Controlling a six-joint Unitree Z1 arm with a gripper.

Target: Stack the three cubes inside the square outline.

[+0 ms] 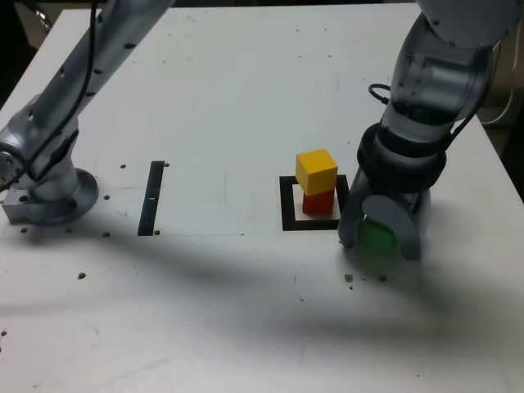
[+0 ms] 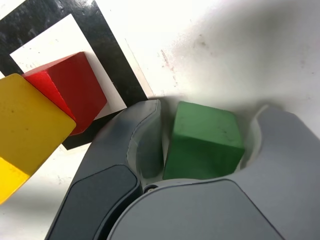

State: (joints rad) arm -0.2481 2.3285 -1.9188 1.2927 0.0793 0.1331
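Observation:
A yellow cube (image 1: 316, 170) (image 2: 30, 125) sits on a red cube (image 1: 318, 202) (image 2: 75, 95), turned slightly against it. Both stand inside the square outline (image 1: 288, 205) (image 2: 107, 50) of black tape. The green cube (image 1: 378, 237) (image 2: 202, 142) rests on the white table just outside the outline, on the exterior view's right. My gripper (image 1: 378, 242) (image 2: 207, 114) is down at table level with one grey finger (image 2: 147, 135) on each side of the green cube. It is still open around that cube.
A narrow black tape strip (image 1: 151, 196) lies on the table at the exterior view's left. The arm's base (image 1: 49, 192) is bolted near the left edge. Small screw holes dot the white tabletop (image 1: 246, 98).

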